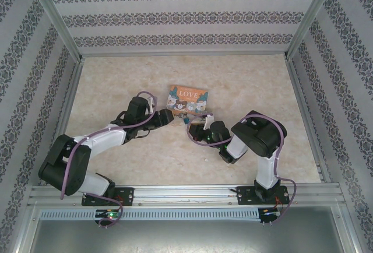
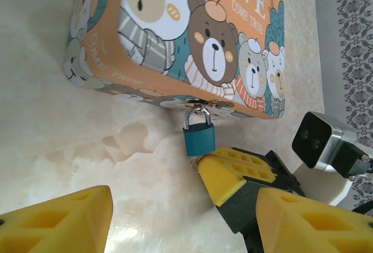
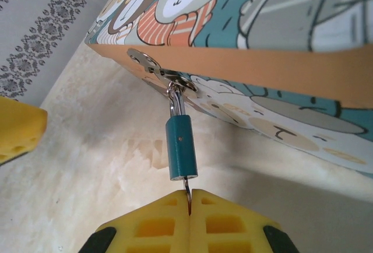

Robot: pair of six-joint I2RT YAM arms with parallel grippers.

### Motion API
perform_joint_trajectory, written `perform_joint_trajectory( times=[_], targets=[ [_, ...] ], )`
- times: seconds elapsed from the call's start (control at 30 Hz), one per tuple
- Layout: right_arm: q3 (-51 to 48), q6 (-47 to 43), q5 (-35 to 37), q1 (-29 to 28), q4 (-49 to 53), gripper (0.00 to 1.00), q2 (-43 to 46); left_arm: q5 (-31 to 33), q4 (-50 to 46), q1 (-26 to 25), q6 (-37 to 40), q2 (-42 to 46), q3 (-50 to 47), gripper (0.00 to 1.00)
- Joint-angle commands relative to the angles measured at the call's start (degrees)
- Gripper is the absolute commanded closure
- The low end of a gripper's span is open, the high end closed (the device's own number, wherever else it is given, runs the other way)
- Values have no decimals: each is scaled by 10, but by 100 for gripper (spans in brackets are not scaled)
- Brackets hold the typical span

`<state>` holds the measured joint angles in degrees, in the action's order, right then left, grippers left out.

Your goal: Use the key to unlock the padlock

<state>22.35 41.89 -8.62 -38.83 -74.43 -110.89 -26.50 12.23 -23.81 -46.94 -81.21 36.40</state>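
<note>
The small teal padlock [image 2: 199,137] hangs by its silver shackle from the hasp [image 3: 157,69] on the front of the orange "LOVE" tin [image 1: 187,100]. Its body [image 3: 182,148] points out from the tin's front toward my right gripper. The key [image 3: 188,197] sticks into the bottom of the padlock, and my right gripper [image 3: 189,201] is shut on it just beyond the body. That gripper's yellow fingers [image 2: 233,171] sit right next to the lock. My left gripper [image 2: 186,229] is open, a finger on each side, a short way in front of the padlock and holding nothing.
The tin lies flat at mid-table, behind both grippers. The right wrist's camera housing [image 2: 320,142] sits close to the right of my left gripper. Patterned walls [image 1: 186,17] enclose the marble-look tabletop [image 1: 116,78] on three sides.
</note>
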Motion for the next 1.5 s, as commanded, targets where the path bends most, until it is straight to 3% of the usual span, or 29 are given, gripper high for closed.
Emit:
perform_joint_trajectory(
  times=[0.0,0.2,0.4,0.77,1.47],
  targets=[
    [-3,63,0,-8,-31,100,16,-10,43,9,-59,6,-10,35],
    [3,109,7,-11,-30,100,25,-44,143,12,-127,-30,-33,41],
    [7,153,13,-14,-17,100,39,-60,185,12,-172,-60,-29,43],
    [24,165,6,-21,59,100,79,-81,318,7,-257,-132,-36,49],
    [60,201,-14,-22,142,100,105,-96,451,-15,-335,-259,-29,56]
  ],
)
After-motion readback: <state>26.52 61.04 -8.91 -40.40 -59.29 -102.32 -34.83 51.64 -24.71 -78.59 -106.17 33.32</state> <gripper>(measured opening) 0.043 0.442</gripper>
